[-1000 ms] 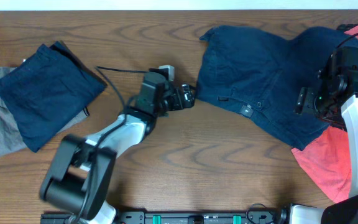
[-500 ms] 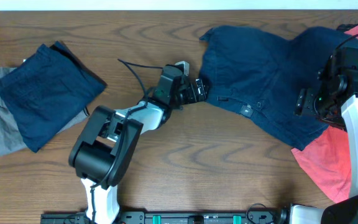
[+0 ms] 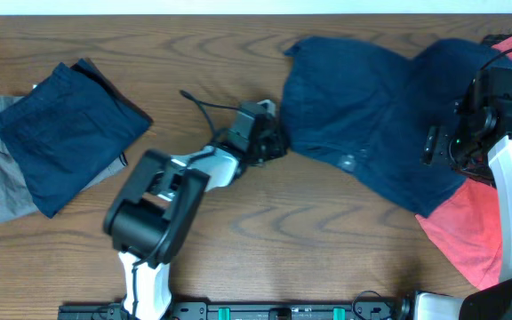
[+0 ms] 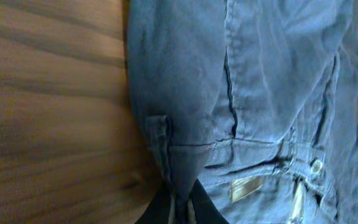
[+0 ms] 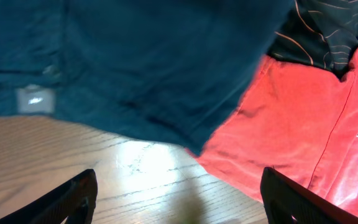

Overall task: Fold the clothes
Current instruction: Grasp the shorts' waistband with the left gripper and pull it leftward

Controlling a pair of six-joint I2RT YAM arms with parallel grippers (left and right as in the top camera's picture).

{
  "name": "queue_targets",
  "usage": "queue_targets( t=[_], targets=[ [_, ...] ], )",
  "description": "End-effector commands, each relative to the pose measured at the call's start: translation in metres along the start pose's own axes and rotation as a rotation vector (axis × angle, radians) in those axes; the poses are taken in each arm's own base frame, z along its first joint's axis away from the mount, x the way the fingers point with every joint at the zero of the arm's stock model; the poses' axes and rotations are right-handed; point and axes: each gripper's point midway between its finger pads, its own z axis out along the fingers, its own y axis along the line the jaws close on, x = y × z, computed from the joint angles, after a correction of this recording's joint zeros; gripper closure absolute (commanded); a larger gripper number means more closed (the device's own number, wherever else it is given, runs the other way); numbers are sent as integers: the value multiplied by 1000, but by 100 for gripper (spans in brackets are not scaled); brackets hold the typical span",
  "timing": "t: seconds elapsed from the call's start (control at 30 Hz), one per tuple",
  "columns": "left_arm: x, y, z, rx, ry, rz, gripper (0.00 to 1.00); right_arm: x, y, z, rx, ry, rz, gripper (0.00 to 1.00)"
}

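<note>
The clothes include large dark navy shorts (image 3: 372,116) spread at the back right of the table. My left gripper (image 3: 278,140) is shut on their left waistband corner; in the left wrist view the cloth (image 4: 260,93) is pinched between the jaws of the left gripper (image 4: 180,208). My right gripper (image 3: 438,147) hovers open over the shorts' right edge. In the right wrist view the right gripper (image 5: 179,199) has bare wood between its fingers (image 5: 73,199), with the shorts' hem (image 5: 154,74) just ahead.
A coral-red garment (image 3: 469,231) lies under the shorts at the right edge, with a black red-patterned piece (image 5: 328,31) behind it. At the far left a folded navy piece (image 3: 65,133) rests on a grey one (image 3: 3,187). Bare wood (image 3: 309,231) lies between.
My left gripper moved right to the shorts' waistband corner and shut on it, bunching the edge slightly. The right arm has stayed still and open.
</note>
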Motion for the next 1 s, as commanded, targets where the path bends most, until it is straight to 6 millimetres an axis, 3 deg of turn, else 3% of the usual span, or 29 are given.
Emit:
queue_targets(
  t=[0.0, 0.2, 0.27, 0.33, 0.4, 0.5, 0.77, 0.97],
  targets=[
    [-42, -1, -52, 3, -89, 23, 94, 0, -1, 2, -2, 7, 15, 18],
    [-128, 4, -190, -27, -403, 62, 94, 0, -2, 2, -2, 7, 15, 17],
    [-139, 15, -218, -46, -458, 13, 94, 0, -2, 2, -2, 7, 15, 15],
    [-137, 33, -232, -81, -456, -61, 90, 0, -2, 2, -2, 7, 15, 13],
    [-120, 52, -231, -130, -393, -128, 43, 0, -1, 2, -7, 9, 15, 11],
    [-82, 76, -223, -211, -246, -235, 4, 1, 6, 2, -43, 17, 15, 5],
    [35, 97, -226, -393, 164, -487, 2, 4, 27, 1, -162, 34, 0, 6],
    [94, 95, -220, -491, 302, -697, 2, 3, 48, 9, -228, 19, -7, 7]
  ],
)
